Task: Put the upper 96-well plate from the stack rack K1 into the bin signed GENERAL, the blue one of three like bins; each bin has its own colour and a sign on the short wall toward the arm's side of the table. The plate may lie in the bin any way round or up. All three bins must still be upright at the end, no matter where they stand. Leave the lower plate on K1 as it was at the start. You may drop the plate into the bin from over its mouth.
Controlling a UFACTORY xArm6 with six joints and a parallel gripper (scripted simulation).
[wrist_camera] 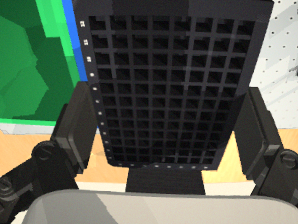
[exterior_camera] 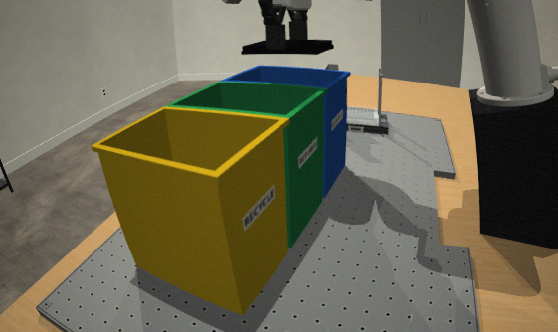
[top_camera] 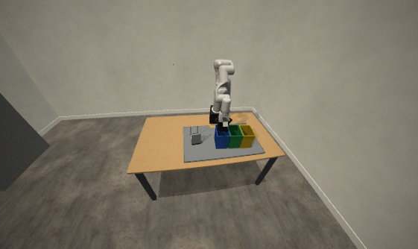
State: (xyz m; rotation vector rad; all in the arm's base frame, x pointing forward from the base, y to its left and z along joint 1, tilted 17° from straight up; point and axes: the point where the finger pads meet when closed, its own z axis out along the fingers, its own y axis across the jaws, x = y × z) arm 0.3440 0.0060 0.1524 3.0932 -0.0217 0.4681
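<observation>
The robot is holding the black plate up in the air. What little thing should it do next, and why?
Probably let go. The gripper holds the black 96-well plate level above the blue bin, and the wrist view shows only a thin strip of blue beside the plate with the green bin off to the side, so it may drop inside.

Your wooden table [top_camera: 159, 149] carries a grey perforated mat [exterior_camera: 392, 278]. On that mat you have three bins in a touching row: yellow bin [exterior_camera: 183, 219], green bin [exterior_camera: 302, 164] and blue bin [exterior_camera: 334, 149]. The stack rack K1 [exterior_camera: 380, 94] stands beyond them. The arm's black pedestal [exterior_camera: 526, 169] sits on the wood.
</observation>
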